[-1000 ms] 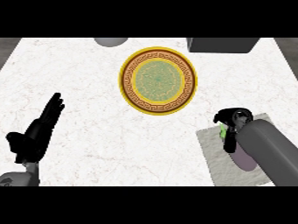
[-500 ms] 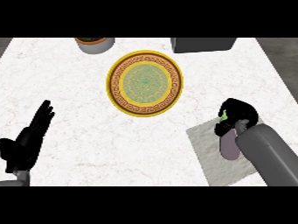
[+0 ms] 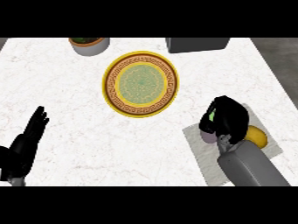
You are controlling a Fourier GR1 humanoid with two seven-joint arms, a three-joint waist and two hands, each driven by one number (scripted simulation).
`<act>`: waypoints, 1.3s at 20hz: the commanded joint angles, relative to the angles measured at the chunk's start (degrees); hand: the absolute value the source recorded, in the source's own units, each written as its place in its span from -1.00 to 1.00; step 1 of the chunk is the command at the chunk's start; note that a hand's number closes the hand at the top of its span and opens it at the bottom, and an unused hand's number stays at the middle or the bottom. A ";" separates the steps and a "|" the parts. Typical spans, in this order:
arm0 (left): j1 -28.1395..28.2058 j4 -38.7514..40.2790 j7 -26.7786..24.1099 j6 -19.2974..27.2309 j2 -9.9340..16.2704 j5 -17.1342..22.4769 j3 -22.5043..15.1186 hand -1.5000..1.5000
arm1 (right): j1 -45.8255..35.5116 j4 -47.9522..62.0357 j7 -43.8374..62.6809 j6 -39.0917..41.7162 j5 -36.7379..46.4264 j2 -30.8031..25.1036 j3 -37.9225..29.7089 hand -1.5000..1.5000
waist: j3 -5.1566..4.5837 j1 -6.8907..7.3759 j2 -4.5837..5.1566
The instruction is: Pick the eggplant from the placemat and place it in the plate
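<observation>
On the placemat (image 3: 199, 146) at the surface's right, the eggplant (image 3: 209, 131) is mostly hidden under the right hand (image 3: 227, 117) curled over it, so a slip is risked before the plate (image 3: 140, 84) is reached.

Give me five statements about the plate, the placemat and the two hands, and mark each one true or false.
1. The round yellow plate with the green patterned centre holds the eggplant. False: nothing lies on it.
2. The right robot hand is down over the grey rectangular placemat. True.
3. A yellow rounded item lies on the placemat beside the right forearm. True.
4. The left robot hand is curled round a cup. False: it rests open at the lower left, holding nothing.
5. The grey pot with dark contents stands on the placemat. False: it stands on the white marble counter at the far edge, left of the plate.
</observation>
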 commanded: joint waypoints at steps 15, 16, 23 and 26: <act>-5.92 1.36 -0.19 -1.15 -1.44 -1.06 -1.91 0.00 | 2.51 -25.59 22.49 6.62 45.78 13.67 12.30 1.00 | 0.17 5.77 2.83; -4.72 -3.39 3.03 -1.47 -1.32 -0.71 -3.06 0.00 | 5.29 -25.47 22.50 6.47 47.62 13.69 13.40 1.00 | 0.28 6.33 2.63; -5.82 -0.50 0.02 -2.62 -1.24 -1.33 -2.83 0.00 | -5.16 -17.12 22.52 5.10 37.95 13.75 7.35 1.00 | 0.27 8.21 3.36; -7.15 1.12 -0.20 -1.16 -3.29 -2.96 -4.37 0.00 | -11.49 -10.29 22.36 1.41 33.81 13.75 4.46 1.00 | 0.26 8.84 3.70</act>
